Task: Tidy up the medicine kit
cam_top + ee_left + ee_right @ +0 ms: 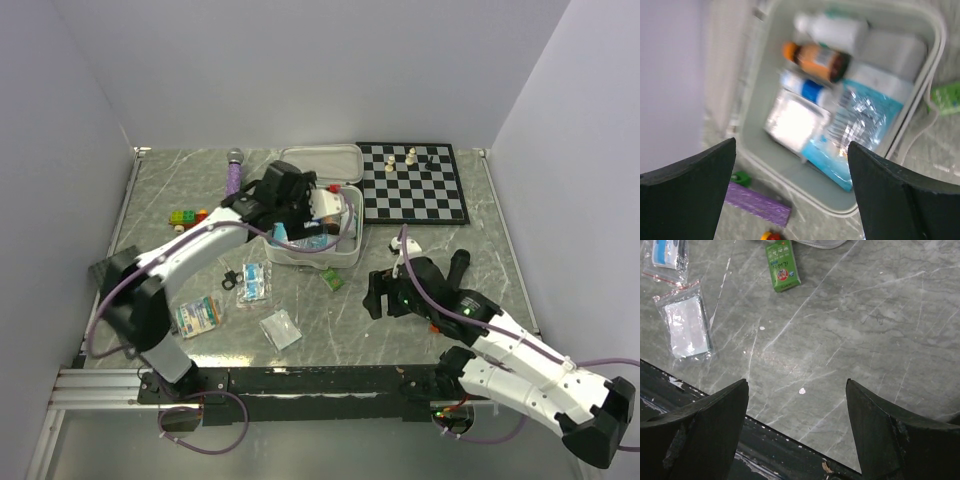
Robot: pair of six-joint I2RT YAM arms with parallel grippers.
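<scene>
My left end effector [791, 146] hangs over the open medicine kit [320, 163] with its fingers spread wide and nothing between them. Directly below it lie a white sachet [795, 117], a blue foil pack [860, 120] and an orange-brown bottle [815, 62]. The wrist view is smeared, so I can't judge my height above them. If I drop or swing carelessly, a fingertip could hook the kit's wall and drag the whole soft case. It could also knock the bottle off the pile. The foil pack looks to ride up against the wall, and I'd guess that could foul the lid later. My right end effector [797, 385] is also wide and empty over bare tabletop [865, 330], with the kit ahead of it to the left. A green box [782, 265] lies ahead and slightly left of it, and a zip bag [685, 325] lies off to its left. Both lie flat, so a pinch may scrape stone or skid them away. Sending both arms to the kit together risks a collision.
</scene>
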